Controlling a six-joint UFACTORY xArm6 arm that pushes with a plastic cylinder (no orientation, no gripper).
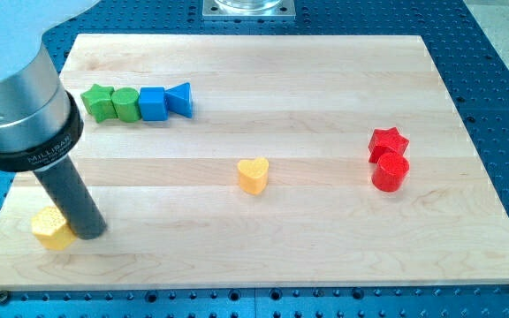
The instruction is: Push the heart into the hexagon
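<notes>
Trouble is likeliest at the hexagon [52, 229], because my tip [90, 232] sits touching its right side at the board's [325, 256] lower left and could shove it off the edge. You have no gripper here, only a bare rod holding nothing. Your heart [254, 175] lies mid-board, well apart to the right. Circle round to its far side; an off-centre push would send it wide.

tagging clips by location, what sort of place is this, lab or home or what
Most likely a robotics lab bench. A wooden board lies on a blue perforated metal table, my rod's tip rests beside the yellow hexagon, and small coloured blocks like the yellow heart sit about.
</notes>
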